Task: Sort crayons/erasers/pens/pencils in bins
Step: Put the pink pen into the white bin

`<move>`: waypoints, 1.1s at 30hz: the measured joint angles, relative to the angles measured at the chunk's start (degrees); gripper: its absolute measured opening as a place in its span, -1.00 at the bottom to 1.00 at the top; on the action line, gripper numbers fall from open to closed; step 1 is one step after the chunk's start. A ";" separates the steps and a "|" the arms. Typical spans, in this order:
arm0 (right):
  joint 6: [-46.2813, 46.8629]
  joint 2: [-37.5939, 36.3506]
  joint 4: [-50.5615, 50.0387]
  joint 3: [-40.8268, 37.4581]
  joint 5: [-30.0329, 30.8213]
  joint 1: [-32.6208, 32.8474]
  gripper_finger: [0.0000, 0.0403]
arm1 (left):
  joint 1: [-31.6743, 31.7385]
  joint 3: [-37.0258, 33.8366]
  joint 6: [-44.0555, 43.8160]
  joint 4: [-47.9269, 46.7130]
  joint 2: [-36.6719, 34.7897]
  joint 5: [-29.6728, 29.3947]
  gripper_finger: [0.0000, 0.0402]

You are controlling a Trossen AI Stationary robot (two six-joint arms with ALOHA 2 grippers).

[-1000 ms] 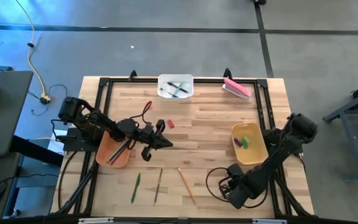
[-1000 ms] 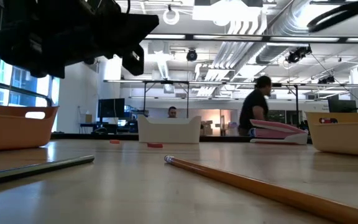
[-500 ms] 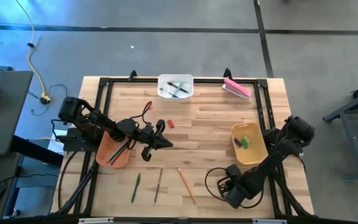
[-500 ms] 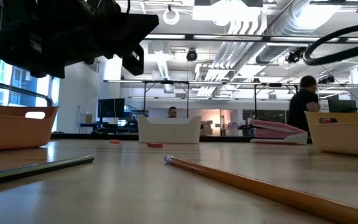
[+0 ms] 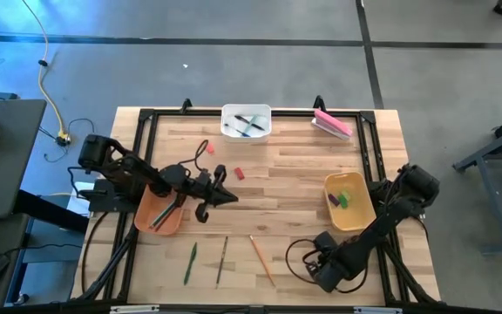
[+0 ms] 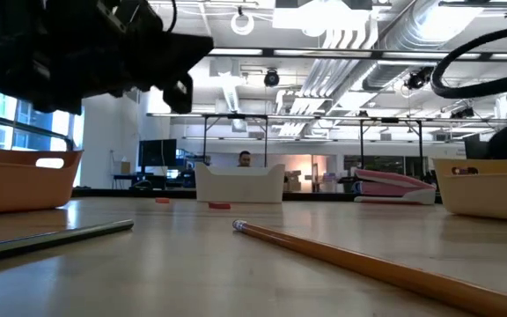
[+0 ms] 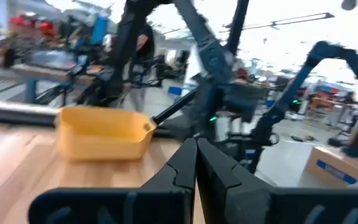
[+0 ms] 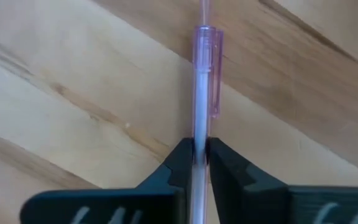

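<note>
Right gripper (image 8: 199,163) points down at the table, fingers clamped on a purple pen (image 8: 204,81); left gripper (image 7: 196,163) fingers together.

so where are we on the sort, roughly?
Partway. Done: pens in the white bin, crayons in the yellow bin, sticks in the orange bin. In hand: the right gripper is shut on a purple-capped pen lying on the table near the front edge. The left gripper hovers shut, empty, mid-table. Left: three pencils at the front, two red crayons, and the pink block at the back.
</note>
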 joint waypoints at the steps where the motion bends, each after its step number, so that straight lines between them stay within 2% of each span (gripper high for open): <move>1: -1.76 0.17 -0.73 0.72 0.01 0.00 -0.88 | 0.68 -0.82 -0.32 0.14 -0.63 -0.06 -1.00; 8: -16.75 0.08 -3.06 6.07 1.65 -2.04 -0.89 | 4.30 -5.63 -1.75 2.48 -5.02 -0.17 -1.00; 16: -44.63 0.06 -1.84 13.09 9.53 -9.23 -0.89 | 6.16 -9.29 -0.79 2.48 -10.25 -0.10 -1.00; 20: -60.90 -0.48 2.25 14.86 10.03 -14.92 -0.90 | 6.12 -10.33 0.19 2.43 -12.07 -0.04 -1.00; 24: -77.40 -2.55 8.78 14.00 8.38 -21.44 -0.90 | 6.12 -11.54 1.17 2.38 -13.66 -0.42 -1.00; 27: -88.05 -4.59 18.44 11.00 5.27 -27.09 -0.90 | 6.12 -12.60 1.70 2.32 -15.25 -1.68 -1.00; 33: -102.53 -6.41 38.70 3.71 -5.67 -39.14 -0.90 | 6.12 -14.75 2.67 2.26 -19.35 -3.41 -1.00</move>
